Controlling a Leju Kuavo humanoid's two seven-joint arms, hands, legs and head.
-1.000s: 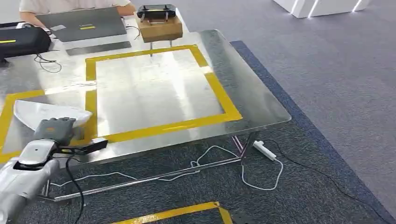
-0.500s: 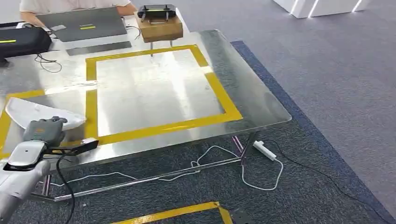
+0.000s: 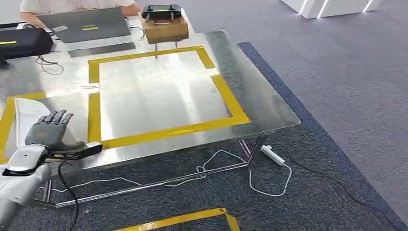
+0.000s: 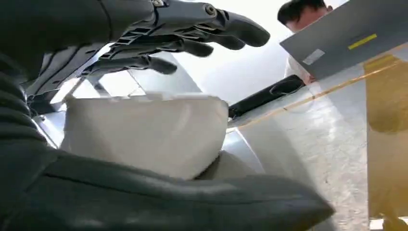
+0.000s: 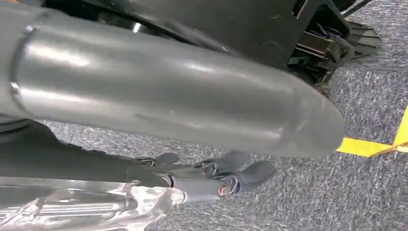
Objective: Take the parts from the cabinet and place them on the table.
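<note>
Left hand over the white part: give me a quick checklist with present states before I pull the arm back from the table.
1. White part lies on the table: no, tipped up on its edge near the left end.
2. Left hand free of the part: ok, fingers spread above it in the left wrist view, thumb below.
3. Part inside the yellow tape outline: cannot tell, the hand covers its near edge.
4. Retreat path toward the robot: ok, nothing sits between the hand and the table edge.
5. Right hand: ok, holds nothing, hanging over the carpet.
6. Person at the laptop: ok, at the far end.
</note>
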